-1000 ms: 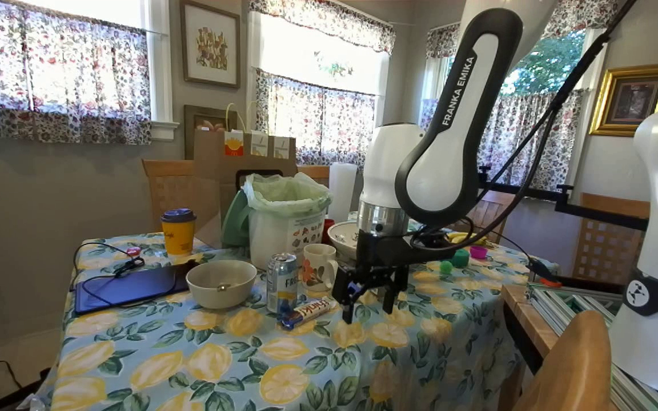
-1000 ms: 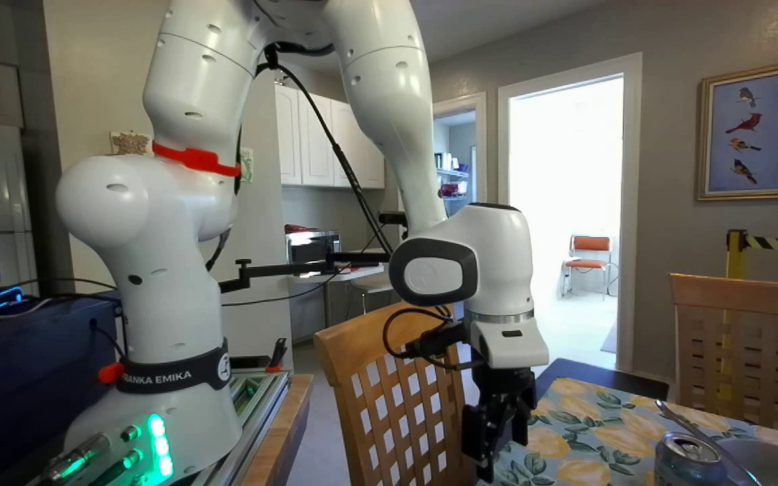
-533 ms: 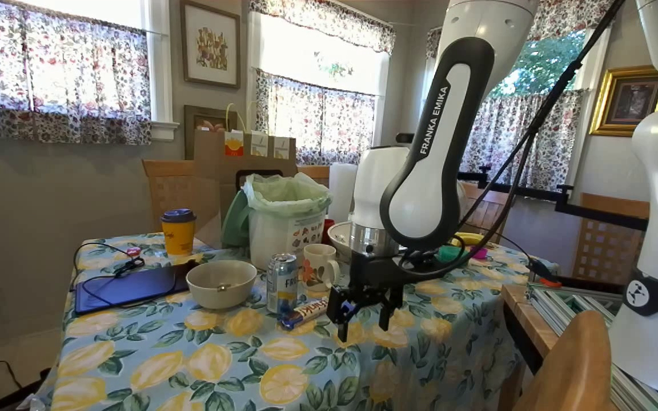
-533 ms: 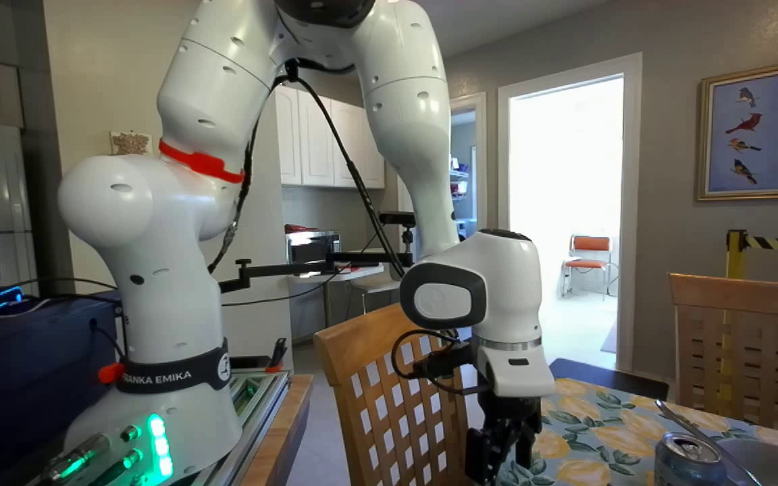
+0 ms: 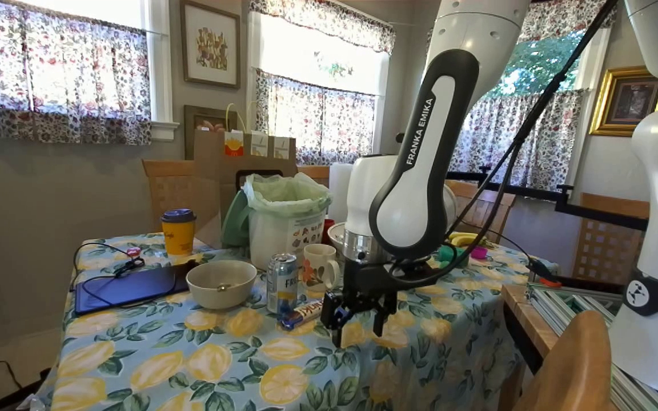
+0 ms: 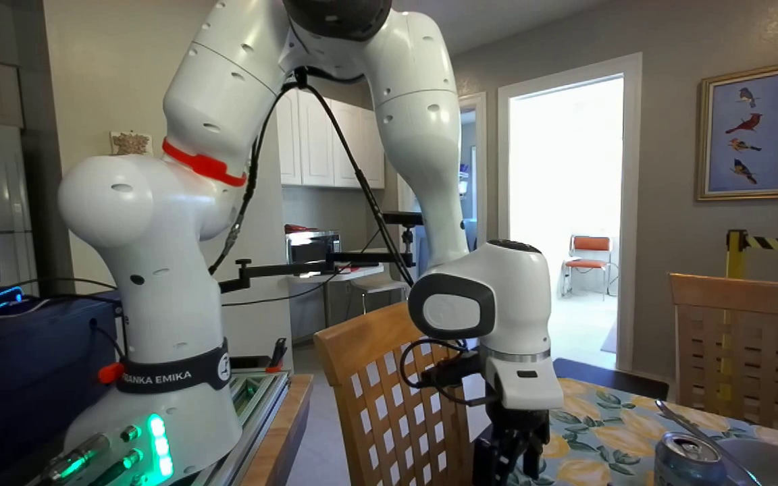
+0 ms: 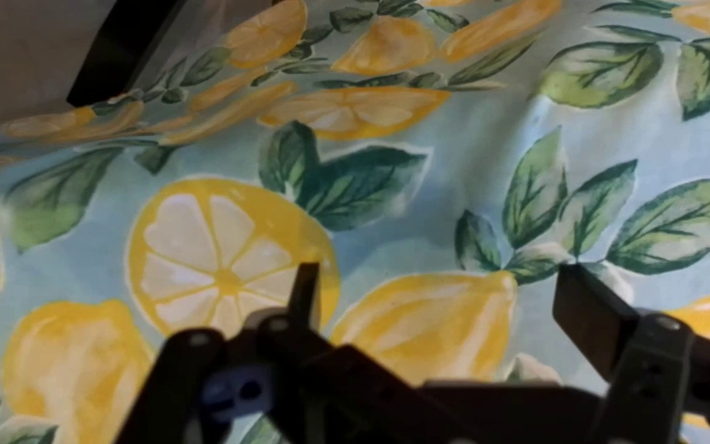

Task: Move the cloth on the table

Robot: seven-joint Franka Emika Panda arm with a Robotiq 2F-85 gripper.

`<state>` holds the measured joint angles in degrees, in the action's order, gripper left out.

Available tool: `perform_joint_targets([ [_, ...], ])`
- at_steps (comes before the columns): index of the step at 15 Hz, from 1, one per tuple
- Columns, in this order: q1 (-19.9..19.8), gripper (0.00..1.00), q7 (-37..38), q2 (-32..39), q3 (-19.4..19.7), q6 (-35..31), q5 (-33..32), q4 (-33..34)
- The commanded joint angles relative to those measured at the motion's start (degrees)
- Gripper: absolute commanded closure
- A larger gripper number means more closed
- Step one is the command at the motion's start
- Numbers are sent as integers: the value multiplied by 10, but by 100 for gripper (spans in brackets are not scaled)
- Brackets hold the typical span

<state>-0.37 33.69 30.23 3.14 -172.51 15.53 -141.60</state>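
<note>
The step in hand looked like the approach to a grasp: the gripper (image 5: 357, 338) hung pointing down over the lemon-print tablecloth (image 5: 215, 359), with contact impossible to tell. The jaws stood released, spread wide, with nothing held between them. The tablecloth lay draped across the dining table, hiding its top, and fell over the sides. The next move probably called for lowering the fingertips (image 7: 586, 314) onto the fabric and pinching up a fold before pulling, since flat material would offer little to bite. In the wrist view the fabric appeared to turn downward beyond the fingertips, so the table's edge seemed near. In an exterior view, room for moving looked widest toward the camera; a wrapped snack bar (image 5: 301, 315) lay just beside the gripper, with a drink can (image 5: 281, 283), a mug (image 5: 316, 271) and a bowl (image 5: 206, 294) near, all likely to drag along. A lattice-backed chair (image 6: 372, 341) showed beside the gripper, its clearance uncertain.
</note>
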Motion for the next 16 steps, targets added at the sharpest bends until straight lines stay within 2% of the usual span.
perform_joint_targets([
  [1,6,17,-14,22,4,-4,22,23],
  [2,6,20,-14,24,4,-4,22,25],
  [3,6,16,-13,26,5,-4,22,26],
  [4,6,20,-13,27,4,-4,23,26],
  [5,6,28,-12,28,5,-3,24,27],
  [6,7,28,-12,30,5,-3,26,28],
  [8,8,52,-11,31,6,-1,29,29],
  [9,8,54,-11,31,6,0,29,30],
  [10,9,61,-11,30,7,0,30,30],
  [14,11,93,-9,29,7,0,31,33],
  [15,11,99,-8,28,7,0,32,33],
  [16,11,100,-7,28,9,0,33,33],
])
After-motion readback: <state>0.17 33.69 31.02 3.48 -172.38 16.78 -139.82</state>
